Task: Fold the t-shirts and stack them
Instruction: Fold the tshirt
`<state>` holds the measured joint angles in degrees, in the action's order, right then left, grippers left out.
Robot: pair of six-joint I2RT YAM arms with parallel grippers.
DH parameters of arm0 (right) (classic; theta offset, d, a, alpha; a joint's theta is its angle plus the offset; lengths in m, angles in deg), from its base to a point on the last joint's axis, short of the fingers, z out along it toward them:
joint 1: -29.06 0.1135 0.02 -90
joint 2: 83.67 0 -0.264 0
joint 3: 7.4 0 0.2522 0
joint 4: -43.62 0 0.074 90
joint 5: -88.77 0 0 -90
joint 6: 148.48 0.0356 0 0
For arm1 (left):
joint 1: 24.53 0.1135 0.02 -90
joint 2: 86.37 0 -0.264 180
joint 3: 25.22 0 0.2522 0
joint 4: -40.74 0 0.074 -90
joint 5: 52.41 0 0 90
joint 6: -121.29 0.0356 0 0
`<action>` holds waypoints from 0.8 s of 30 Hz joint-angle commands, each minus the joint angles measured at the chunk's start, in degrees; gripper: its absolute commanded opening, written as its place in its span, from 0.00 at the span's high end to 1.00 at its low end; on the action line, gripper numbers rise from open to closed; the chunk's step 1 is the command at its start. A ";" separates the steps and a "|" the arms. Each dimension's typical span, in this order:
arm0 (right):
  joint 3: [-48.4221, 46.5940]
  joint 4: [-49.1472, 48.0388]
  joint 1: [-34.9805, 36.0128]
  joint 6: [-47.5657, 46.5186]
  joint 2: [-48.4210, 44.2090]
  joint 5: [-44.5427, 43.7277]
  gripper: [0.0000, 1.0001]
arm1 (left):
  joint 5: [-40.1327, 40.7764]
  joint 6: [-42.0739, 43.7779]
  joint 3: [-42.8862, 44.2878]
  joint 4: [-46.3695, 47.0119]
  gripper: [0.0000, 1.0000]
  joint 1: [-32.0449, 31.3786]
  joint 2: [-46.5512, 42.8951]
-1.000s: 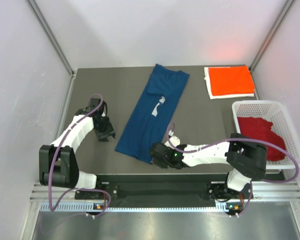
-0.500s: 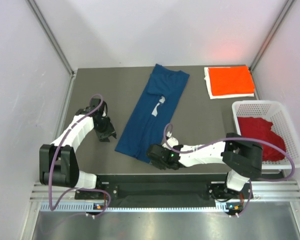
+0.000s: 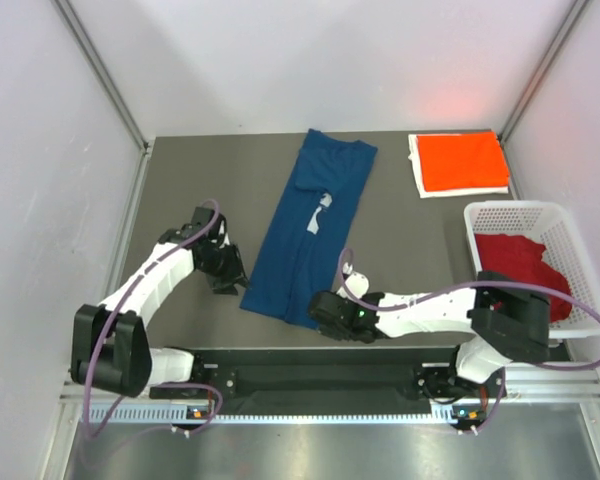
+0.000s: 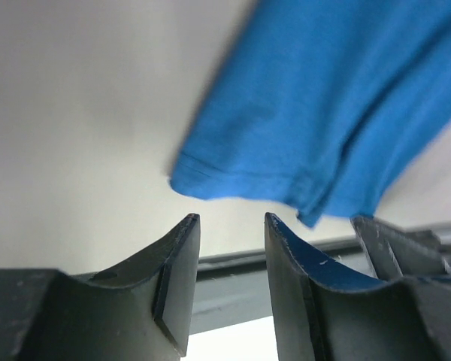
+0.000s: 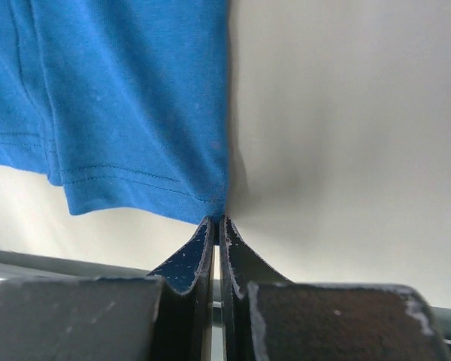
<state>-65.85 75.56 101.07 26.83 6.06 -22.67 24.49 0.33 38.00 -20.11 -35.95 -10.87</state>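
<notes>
Blue short-sleeved cloth t-shirt [image 3: 310, 225], folded lengthwise, lying on the grey table [image 3: 200, 180]; we see the right gripper [image 5: 216, 224] closed together, tips touching its near hem corner; the left gripper [image 4: 231, 219], jaws apart, just beside the other corner.

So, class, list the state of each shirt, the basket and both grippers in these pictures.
Blue cloth t-shirt with white chest print: folded lengthwise, lying flat.
Orange-red cloth t-shirt: folded into a rectangle.
White plastic lattice basket: upright, part-filled.
Dark red cloth t-shirt: crumpled in that basket.
Left gripper: open, empty.
Right gripper: shut on blue t-shirt's hem corner.
</notes>
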 commanded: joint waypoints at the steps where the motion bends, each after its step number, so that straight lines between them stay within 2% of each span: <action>1: 2.05 3.18 -0.29 -6.12 -5.26 -2.74 1.00 | -3.68 -3.57 -1.89 0.15 0.55 -3.69 -5.44; 5: 6.79 5.47 -0.38 -7.71 -10.18 -3.44 1.00 | -1.40 -7.53 -4.62 0.33 0.54 -10.01 -9.32; 11: 12.60 5.64 -0.29 -12.45 -17.39 -3.09 1.00 | -3.86 -13.42 -12.62 6.65 0.54 -15.55 -13.97; 15: 15.06 6.44 -0.29 -13.77 -20.21 -3.00 1.00 | -5.09 -17.02 -17.36 11.49 0.52 -17.84 -17.84; 24: 19.72 5.91 -0.29 -14.57 -26.35 -3.35 1.00 | -9.23 -19.49 -25.02 21.87 0.52 -19.25 -17.59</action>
<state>-47.53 80.74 100.89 13.37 -17.67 -24.52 17.01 -15.95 13.93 -3.96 -54.66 -28.24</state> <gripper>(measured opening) 0.010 0.482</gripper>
